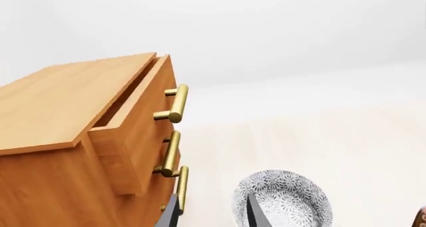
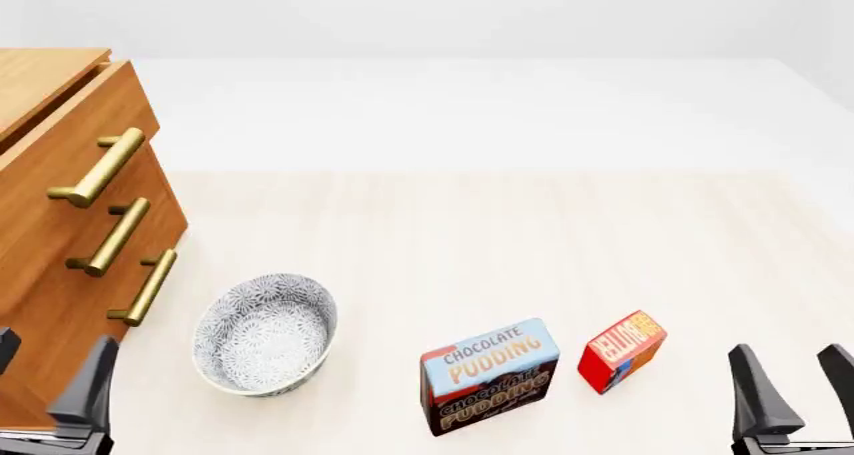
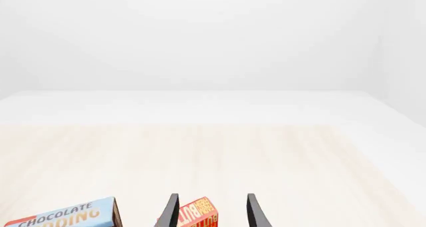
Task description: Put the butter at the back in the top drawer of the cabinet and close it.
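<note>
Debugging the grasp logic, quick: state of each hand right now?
Left hand: open, holding nothing, beside the cabinet.
Right hand: open, holding nothing; the butter sits ahead of it.

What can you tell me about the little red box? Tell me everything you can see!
The butter is a small rectangular box, red and orange with white lettering and a blue edge, looking like printed cardboard. It sits closed on the pale wooden table, turned at a slant, just right of the chocolate pudding box without touching it. Nothing holds it; the right gripper stands open nearby.
</note>
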